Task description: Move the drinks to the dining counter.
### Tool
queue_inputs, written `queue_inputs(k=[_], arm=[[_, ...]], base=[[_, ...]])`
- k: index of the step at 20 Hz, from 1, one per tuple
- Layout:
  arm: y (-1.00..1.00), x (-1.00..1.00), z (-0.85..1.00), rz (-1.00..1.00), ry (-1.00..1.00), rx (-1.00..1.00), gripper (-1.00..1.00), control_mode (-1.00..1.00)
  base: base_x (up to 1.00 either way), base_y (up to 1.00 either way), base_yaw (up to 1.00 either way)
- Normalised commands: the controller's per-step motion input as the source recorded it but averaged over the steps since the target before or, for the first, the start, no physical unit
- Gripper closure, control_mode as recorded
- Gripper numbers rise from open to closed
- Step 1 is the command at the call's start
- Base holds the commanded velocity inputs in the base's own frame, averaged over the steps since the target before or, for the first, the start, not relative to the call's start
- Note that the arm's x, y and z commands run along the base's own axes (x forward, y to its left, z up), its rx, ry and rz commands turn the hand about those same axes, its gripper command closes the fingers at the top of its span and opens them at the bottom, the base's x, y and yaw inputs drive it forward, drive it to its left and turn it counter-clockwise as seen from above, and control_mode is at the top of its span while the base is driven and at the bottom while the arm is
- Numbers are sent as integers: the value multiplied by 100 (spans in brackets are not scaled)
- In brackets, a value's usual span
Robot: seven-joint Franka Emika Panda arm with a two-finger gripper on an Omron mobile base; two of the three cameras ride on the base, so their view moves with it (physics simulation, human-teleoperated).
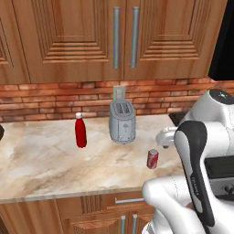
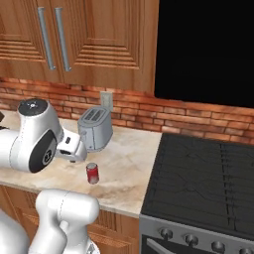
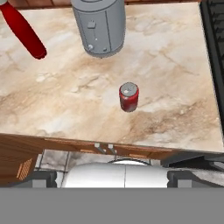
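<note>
A slim red bottle [image 1: 81, 131] with a white cap stands upright on the marbled worktop [image 1: 41, 160], left of the toaster; the hand view shows the red bottle [image 3: 24, 29] at its top left. A small red soda can [image 1: 152, 158] stands upright near the worktop's front edge, in front of the toaster; the can [image 2: 92, 173] also sits mid-frame as the can [image 3: 128, 96] in the hand view. My gripper [image 3: 113, 177] hovers above and in front of the can, open, its fingertips [image 3: 43, 178] wide apart with nothing between them. The dining counter is out of view.
A silver toaster [image 1: 122, 122] stands against the brick wall. A black stove [image 2: 208, 178] adjoins the worktop on the right. Wooden wall cabinets [image 1: 114, 36] hang overhead. Bare worktop stretches left of the bottle and between can and stove.
</note>
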Motion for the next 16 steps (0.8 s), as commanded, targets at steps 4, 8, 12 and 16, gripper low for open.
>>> queue_inputs(k=[4,8,12,16], arm=[[0,2,-11,-2,0,0,-100,-100],[0,4,0,-3,0,0,-100,-100],[0,7,0,-5,0,0,-100,-100],[2,7,0,-6,0,0,-100,-100]], base=[[0,0,0],[0,0,0],[0,0,0],[0,0,0]])
